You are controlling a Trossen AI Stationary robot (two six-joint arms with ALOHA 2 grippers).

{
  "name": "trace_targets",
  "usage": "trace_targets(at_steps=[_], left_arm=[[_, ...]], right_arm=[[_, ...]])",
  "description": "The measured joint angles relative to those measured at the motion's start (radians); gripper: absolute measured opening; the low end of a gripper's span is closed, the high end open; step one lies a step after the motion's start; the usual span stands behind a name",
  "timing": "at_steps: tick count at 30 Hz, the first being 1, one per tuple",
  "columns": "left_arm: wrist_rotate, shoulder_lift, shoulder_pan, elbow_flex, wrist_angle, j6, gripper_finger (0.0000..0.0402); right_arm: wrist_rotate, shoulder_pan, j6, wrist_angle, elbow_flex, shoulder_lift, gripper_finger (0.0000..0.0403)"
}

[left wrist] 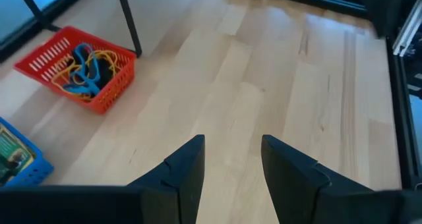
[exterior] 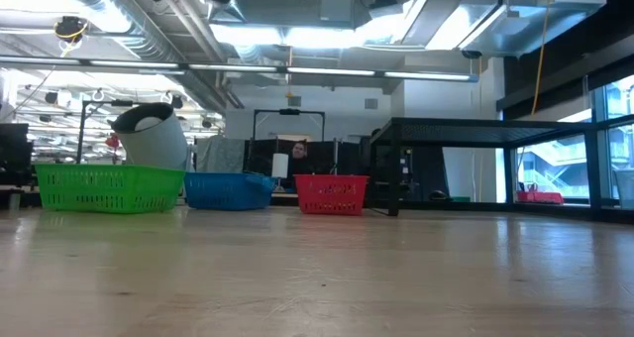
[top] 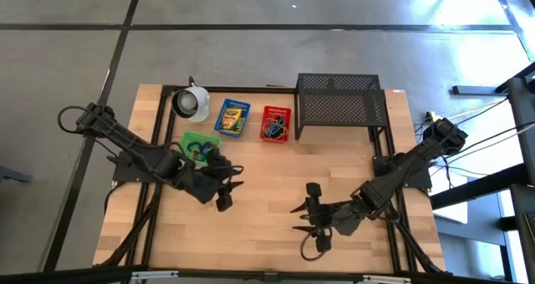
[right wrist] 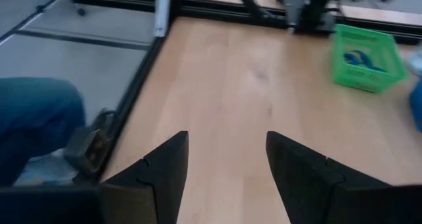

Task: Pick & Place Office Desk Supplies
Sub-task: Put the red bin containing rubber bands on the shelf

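Observation:
Three small baskets stand in a row at the table's far left. The green basket (top: 198,146) (right wrist: 366,56) holds blue-handled scissors. A yellow-green crayon box (top: 233,117) lies in the blue basket (top: 232,127) (left wrist: 20,165). Blue and orange cables fill the red basket (top: 275,124) (left wrist: 99,95). My left gripper (top: 234,182) (left wrist: 232,151) hangs open above bare wood, just on the near side of the green basket, with nothing between its fingers. My right gripper (top: 298,220) (right wrist: 227,148) stands open and empty above the near middle of the table.
A white round cup (top: 192,102) (exterior: 154,134) stands at the far left corner behind the baskets. A large black wire-mesh rack (top: 338,100) (exterior: 495,129) fills the far right. Bare wood lies between the two grippers. A person's leg in blue jeans (right wrist: 33,118) shows beyond the table's near edge.

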Motion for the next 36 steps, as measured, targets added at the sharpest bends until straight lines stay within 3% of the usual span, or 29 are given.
trace_targets(at_steps=[17,27,36], left_arm=[[-0.038,0.0,-0.095,0.0,-0.007,0.01,0.0143],[-0.078,0.0,-0.101,0.0,-0.033,0.01,0.0143],[-0.08,0.001,-0.107,0.0,-0.041,0.0,0.0143]], right_arm=[[0.004,-0.377,0.001,-0.046,0.012,0.035,0.0208],[0.0,-0.524,0.076,-0.479,0.302,0.227,0.0208],[-0.065,-0.621,0.06,-0.515,0.44,0.384,0.0208]])
